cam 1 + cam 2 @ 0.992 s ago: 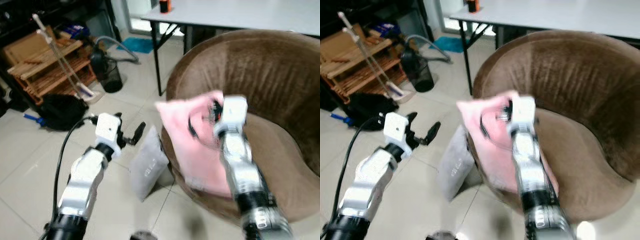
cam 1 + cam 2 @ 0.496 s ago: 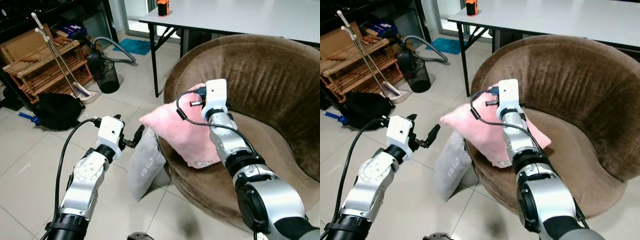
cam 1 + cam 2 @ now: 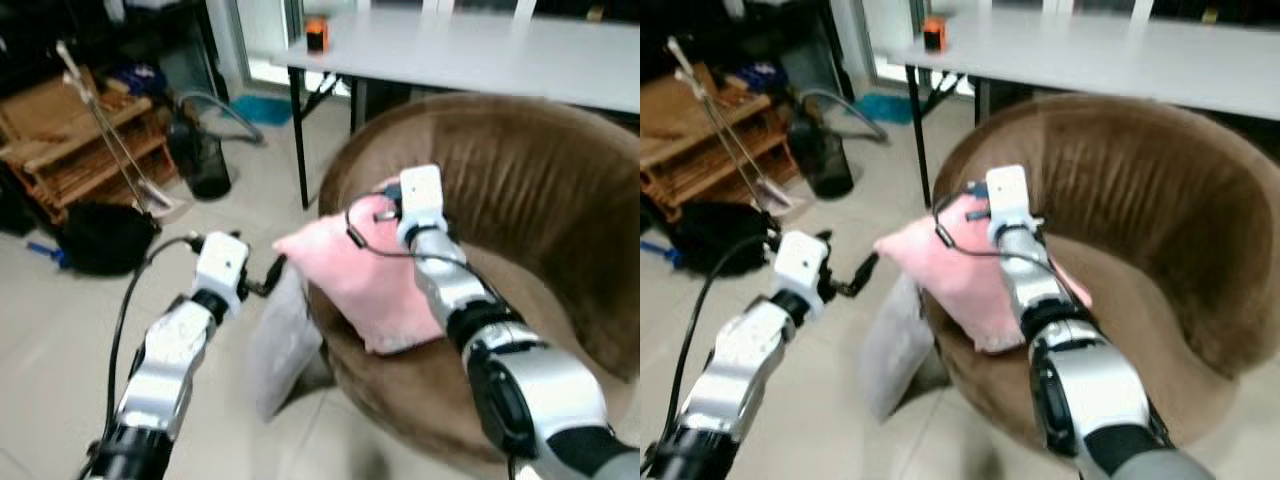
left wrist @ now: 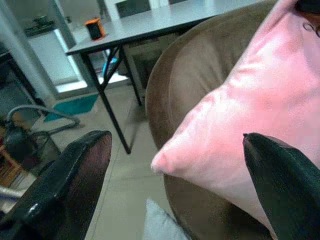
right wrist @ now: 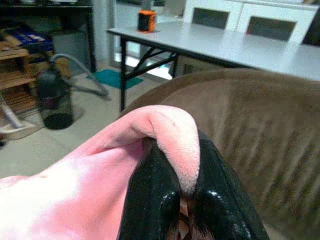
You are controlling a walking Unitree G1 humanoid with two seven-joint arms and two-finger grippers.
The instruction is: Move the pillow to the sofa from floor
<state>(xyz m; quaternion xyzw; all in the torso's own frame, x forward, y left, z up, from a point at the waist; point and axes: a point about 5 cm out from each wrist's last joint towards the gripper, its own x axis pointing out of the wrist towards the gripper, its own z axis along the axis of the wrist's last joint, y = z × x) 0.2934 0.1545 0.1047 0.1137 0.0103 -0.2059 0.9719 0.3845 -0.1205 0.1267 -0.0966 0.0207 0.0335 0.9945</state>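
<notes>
A pink pillow [image 3: 365, 280] lies on the front of the round brown sofa [image 3: 545, 190], one corner sticking out past the seat's left edge. My right gripper [image 5: 175, 187] is shut on the pillow's upper edge, whose pink fabric [image 5: 172, 132] folds over between the black fingers [image 5: 150, 200]. The right arm reaches across the seat. A grey pillow [image 3: 280, 345] leans against the sofa's left side on the floor. My left gripper [image 3: 265, 282] hovers open just left of the pink pillow's corner, above the grey pillow. Between its spread fingers [image 4: 80, 170], the left wrist view has the pink pillow [image 4: 250, 110].
A grey table [image 3: 480, 45] with black legs stands behind the sofa, an orange object [image 3: 317, 35] on its corner. A wooden rack [image 3: 80, 140], a black bag [image 3: 105, 235], a broom and a vacuum hose [image 3: 225, 110] stand at the left on the tiled floor.
The right gripper still holds the pink pillow on the sofa seat. The left arm stays near the grey pillow. The camera has shifted slightly.
</notes>
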